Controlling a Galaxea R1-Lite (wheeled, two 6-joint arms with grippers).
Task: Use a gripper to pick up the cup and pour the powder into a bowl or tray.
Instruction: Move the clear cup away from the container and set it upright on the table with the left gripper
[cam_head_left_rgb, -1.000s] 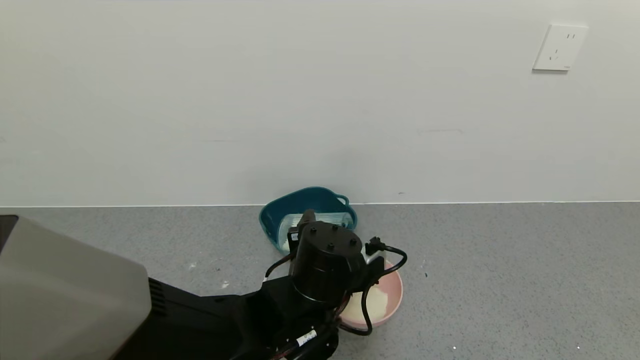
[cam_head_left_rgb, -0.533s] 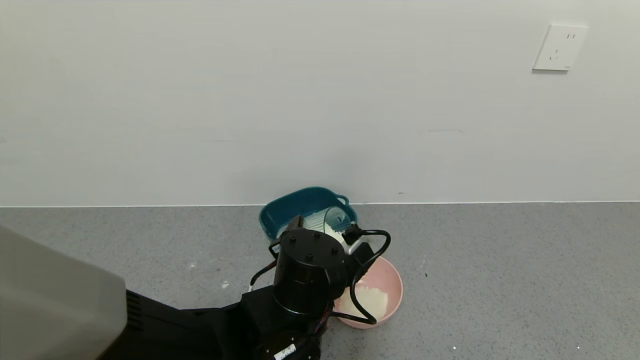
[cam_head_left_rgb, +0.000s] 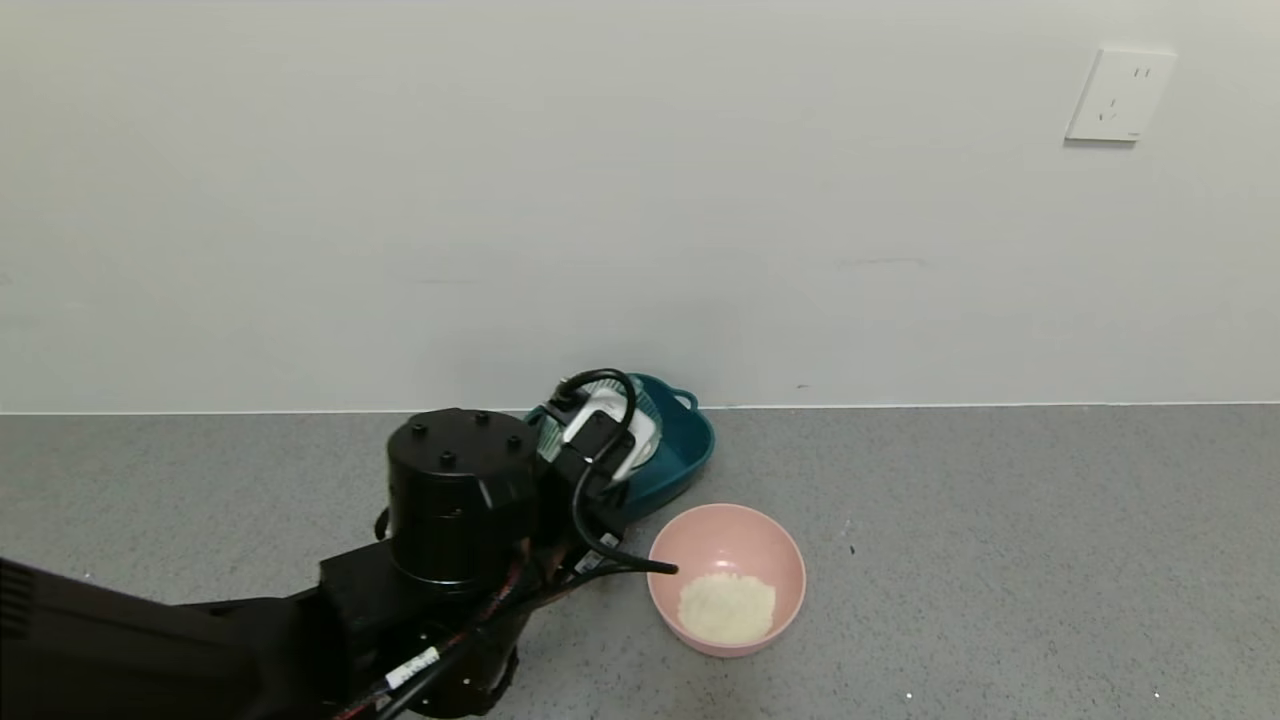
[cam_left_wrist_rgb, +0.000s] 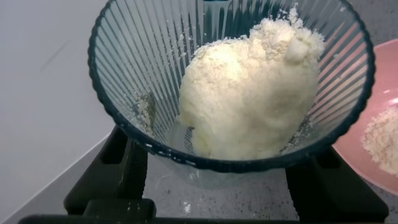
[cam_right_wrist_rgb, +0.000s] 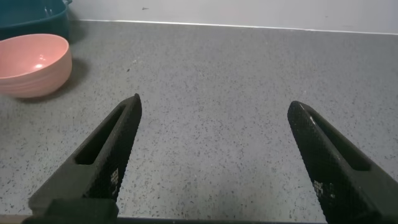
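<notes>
In the head view, the black cylindrical wrist and its cables cover the left pincer at centre frame, and they hide most of the ribbed pale blue-green plastic cup and the left half of the dark teal squarish tray. The arm runs off the lower left edge.

In the left wrist view, the cup's rim is cut by the top edge, and the round pink bowl by the right edge.

In the right wrist view, the right pincer is cut off along the bottom, and the tray by the upper left corner.
</notes>
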